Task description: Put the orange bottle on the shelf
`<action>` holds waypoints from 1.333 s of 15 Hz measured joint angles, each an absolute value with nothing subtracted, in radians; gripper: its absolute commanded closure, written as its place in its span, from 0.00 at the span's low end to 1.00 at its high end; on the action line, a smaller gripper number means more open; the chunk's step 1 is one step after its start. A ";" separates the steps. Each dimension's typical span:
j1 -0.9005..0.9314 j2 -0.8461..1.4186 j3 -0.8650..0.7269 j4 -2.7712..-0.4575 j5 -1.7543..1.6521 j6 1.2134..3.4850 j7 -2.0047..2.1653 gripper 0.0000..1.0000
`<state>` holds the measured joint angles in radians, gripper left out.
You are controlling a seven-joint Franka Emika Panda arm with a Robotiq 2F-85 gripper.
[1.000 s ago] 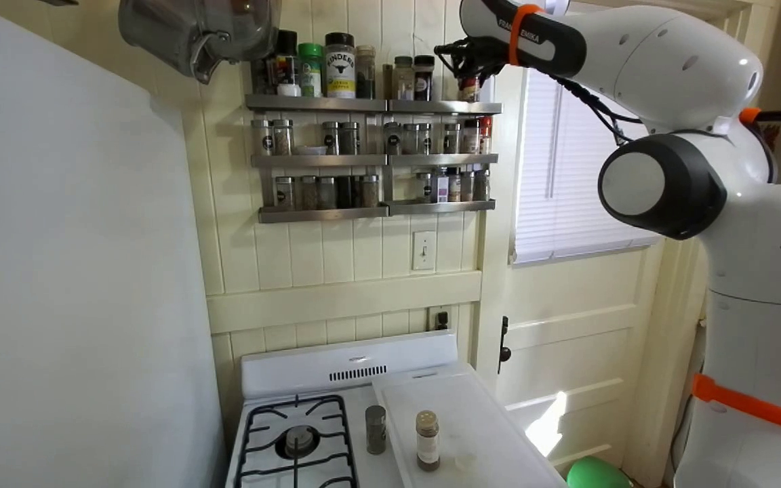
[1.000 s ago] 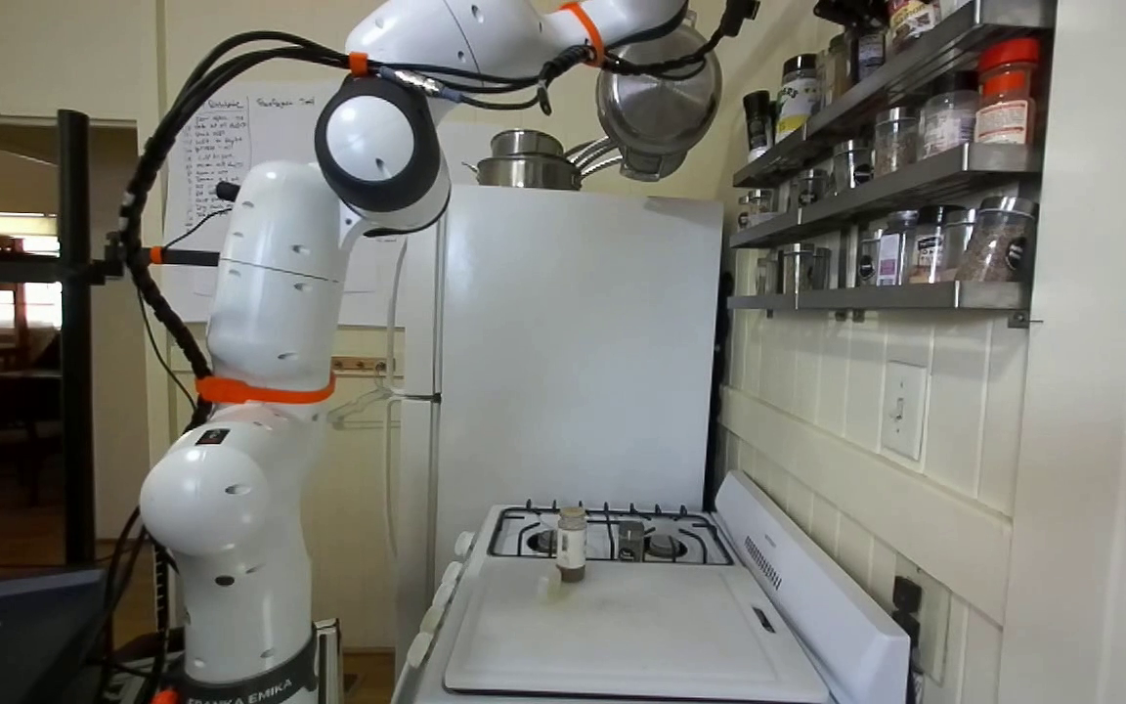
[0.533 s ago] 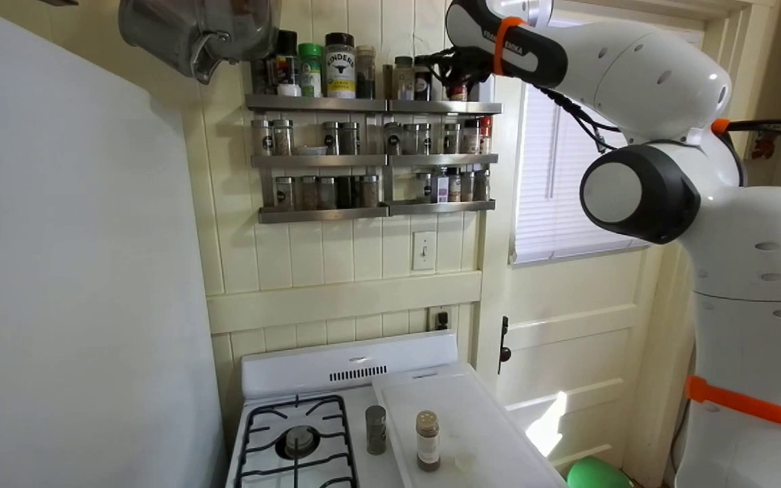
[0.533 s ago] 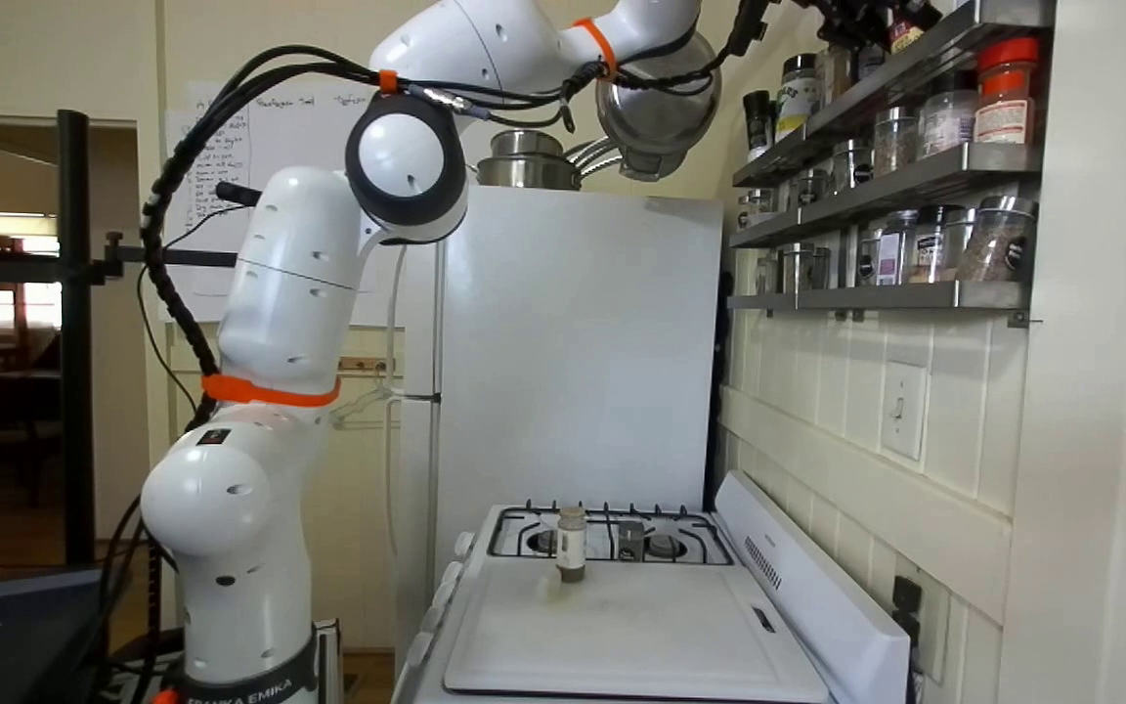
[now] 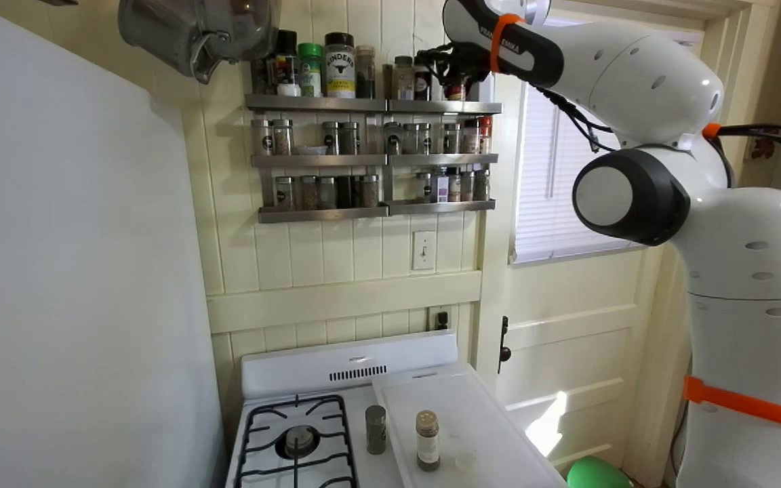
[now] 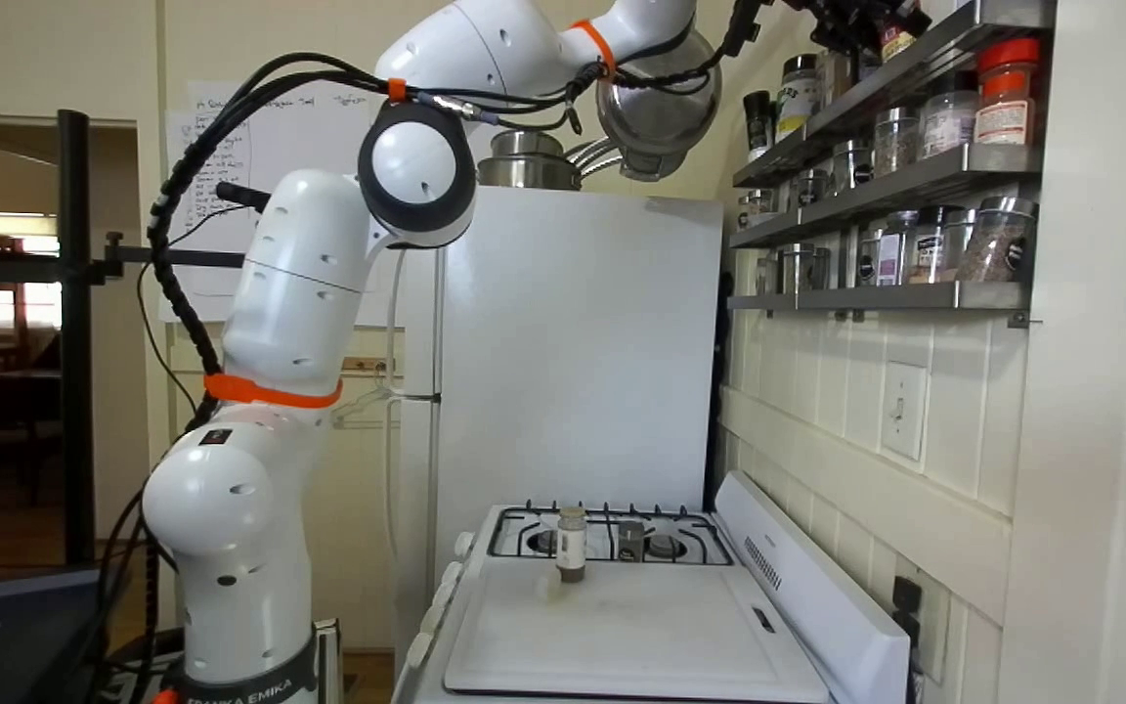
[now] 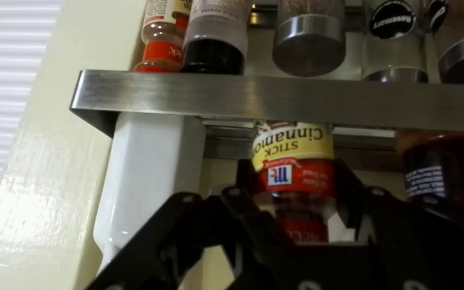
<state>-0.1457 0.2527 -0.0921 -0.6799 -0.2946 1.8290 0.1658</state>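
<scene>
The gripper (image 7: 294,173) is clamped, its fingers (image 7: 244,173) against both flanks of what I take to be the orange bottle (image 7: 292,149): really red and yellow, labelled cinnamon stick. The bottle sits straight ahead between the fingertips, long axis near upright and crossing the line of reach, cap uppermost, since the wrist view stands head-down.

Just past them comes the top shelf (image 7: 280,96). The bottle's foot is behind its front lip, which hides whether the base rests on metal or hangs just over it. I'd say the coming move turns on that: straight down, if at all, then fingers apart and back toward the room.

A white container (image 7: 147,161) stands on the window blind (image 7: 18,60) side, a dark jar (image 7: 449,169) on the other. The bottle is apart from both, but the knuckles' clearance I can't tell; spreading wide could nudge one.

A red-capped bottle (image 6: 1005,93) stands on the tier below. Far under that, the stove (image 5: 492,434) bears a tan-topped jar (image 5: 428,440) and a grey jar (image 5: 375,430).
</scene>
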 measured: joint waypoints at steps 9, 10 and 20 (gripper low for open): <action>-0.140 0.271 -0.092 -0.654 -0.297 1.745 0.171 0.00; -0.140 0.271 -0.092 -0.651 -0.298 1.745 0.171 0.00; -0.114 0.257 -0.093 -0.623 -0.338 1.738 0.175 0.00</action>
<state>-0.1144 0.2568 -0.0931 -0.6231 -0.3380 1.7378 0.1748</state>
